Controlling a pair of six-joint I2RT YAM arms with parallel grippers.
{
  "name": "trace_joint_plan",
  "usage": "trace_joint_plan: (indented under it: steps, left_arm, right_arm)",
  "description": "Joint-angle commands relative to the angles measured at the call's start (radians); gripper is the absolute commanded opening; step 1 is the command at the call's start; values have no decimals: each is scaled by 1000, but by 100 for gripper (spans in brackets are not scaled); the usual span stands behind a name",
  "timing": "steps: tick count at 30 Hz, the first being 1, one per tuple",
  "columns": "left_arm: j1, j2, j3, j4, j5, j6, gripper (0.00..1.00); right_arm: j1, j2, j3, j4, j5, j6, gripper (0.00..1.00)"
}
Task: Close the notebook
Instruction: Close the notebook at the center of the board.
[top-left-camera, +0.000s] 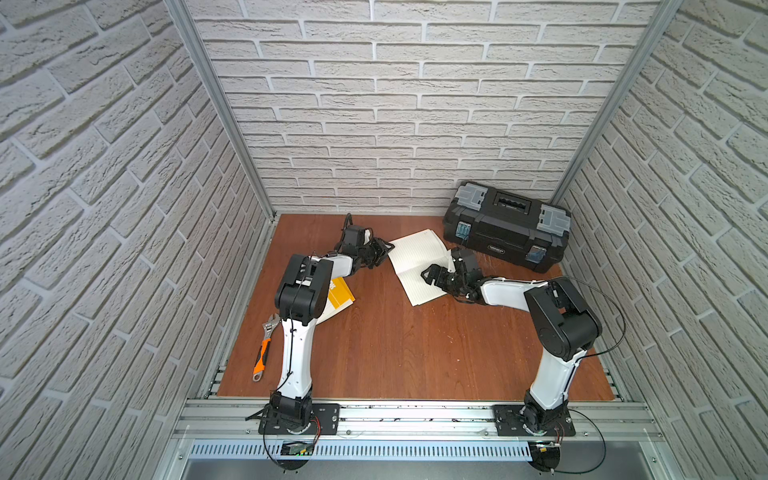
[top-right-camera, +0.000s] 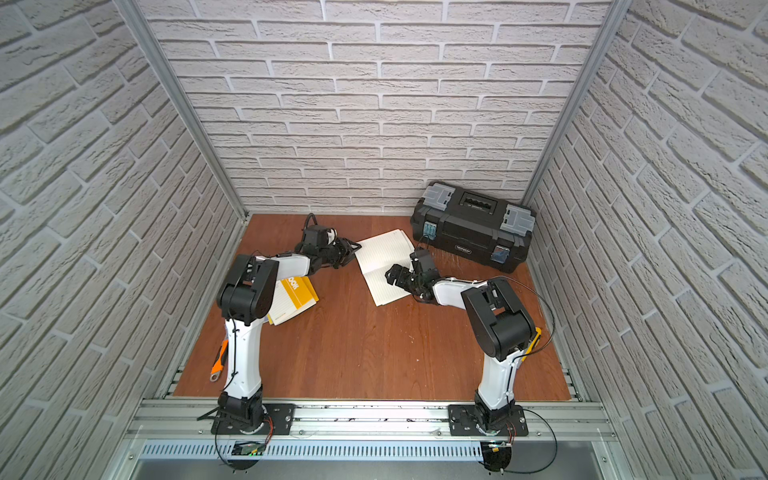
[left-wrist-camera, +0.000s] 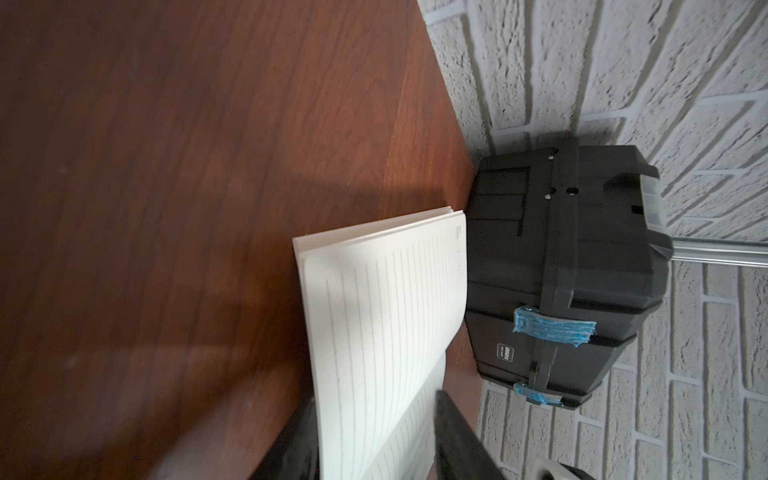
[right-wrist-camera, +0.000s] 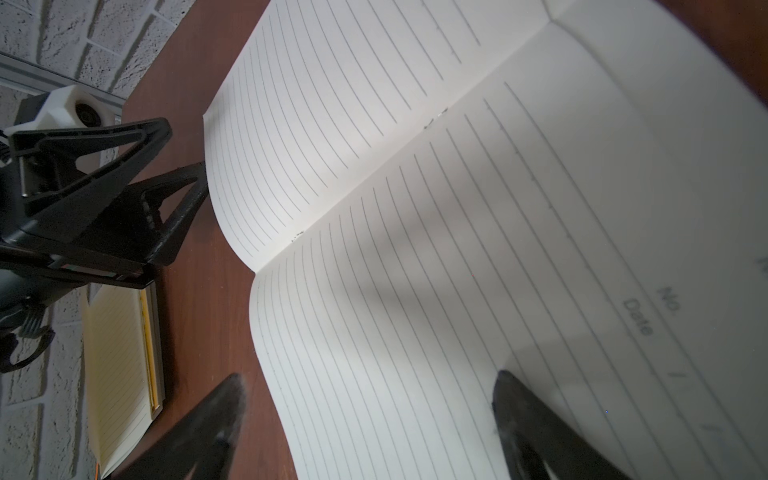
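The notebook (top-left-camera: 415, 262) (top-right-camera: 382, 262) lies open near the back of the wooden table (top-left-camera: 395, 353), showing white lined pages. My left gripper (top-left-camera: 386, 249) (top-right-camera: 353, 249) is at its far-left edge. In the left wrist view the left gripper (left-wrist-camera: 374, 403) is open and straddles that half of the notebook (left-wrist-camera: 374, 311). One finger is below the pages, the other above and apart from them. My right gripper (top-left-camera: 430, 274) (top-right-camera: 392, 274) hovers open over the near half. In the right wrist view, the right gripper (right-wrist-camera: 370, 399) has one fingertip over the page (right-wrist-camera: 415, 249) and one over bare wood.
A black toolbox (top-left-camera: 507, 226) (top-right-camera: 473, 224) (left-wrist-camera: 561, 270) stands just behind the notebook at the back right. A yellow-covered pad (top-left-camera: 340, 293) (top-right-camera: 295, 295) (right-wrist-camera: 120, 353) lies under the left arm. An orange-handled wrench (top-left-camera: 264, 345) lies by the left edge. Brick walls enclose three sides.
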Motion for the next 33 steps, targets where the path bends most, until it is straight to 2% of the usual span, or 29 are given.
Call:
trace_joint_plan:
  steps: [1, 15, 22, 24, 29, 33]
  left_arm:
    - [-7, -6, -7, 48, 24, -1, 45]
    - [-29, -30, 2, 53, 55, -5, 43]
    - [-40, -66, 6, -4, 55, 35, 30]
    - [-44, -75, 9, -36, 48, 64, 27]
    - [-61, -90, 27, -122, 32, 152, 9]
    - [-84, -112, 31, -176, 19, 237, 5]
  right_arm:
    - [1, 18, -35, -42, -15, 12, 92]
    - [1, 17, -46, -38, -15, 11, 92]
    - [1, 23, -50, -32, -17, 12, 92]
    - [1, 24, -49, -31, -19, 13, 92]
    - [1, 25, -55, -27, -21, 12, 92]
    - [1, 18, -61, -27, -19, 10, 93]
